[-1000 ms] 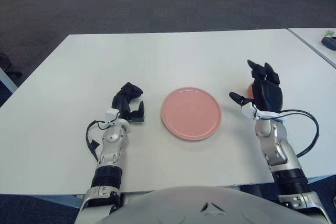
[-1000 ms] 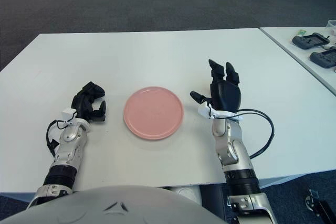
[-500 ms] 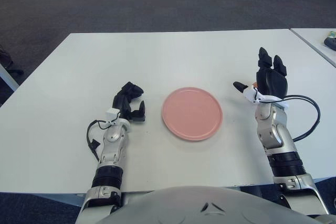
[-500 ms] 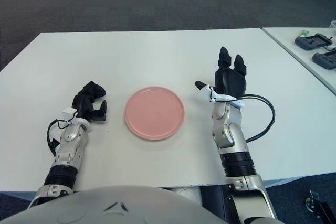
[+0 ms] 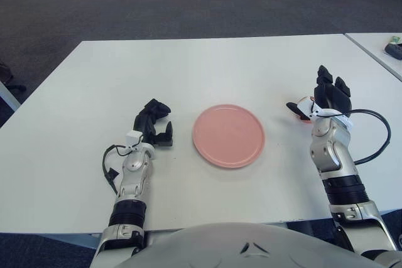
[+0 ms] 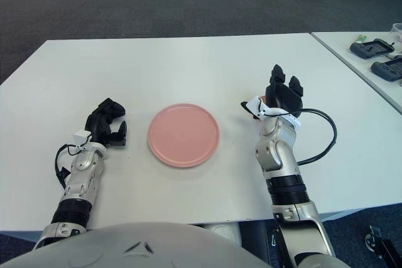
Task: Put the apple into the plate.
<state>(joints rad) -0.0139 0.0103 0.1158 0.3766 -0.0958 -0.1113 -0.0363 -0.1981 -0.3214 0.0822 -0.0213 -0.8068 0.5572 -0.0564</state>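
Right hand (image 5: 326, 100) moved farther right of plate (image 5: 228, 135), fingers spread — apple (image 5: 303, 108) nearly hidden, ungrasped

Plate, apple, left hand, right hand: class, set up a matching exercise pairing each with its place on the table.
Things:
1. plate
2. apple
3. left hand
4. right hand

Places:
A. left of the plate, holding nothing
B. mid-table, between the hands
C. at the apple, right of the plate
D. mostly hidden behind the right hand

Pairs: 1-B, 2-D, 3-A, 4-C
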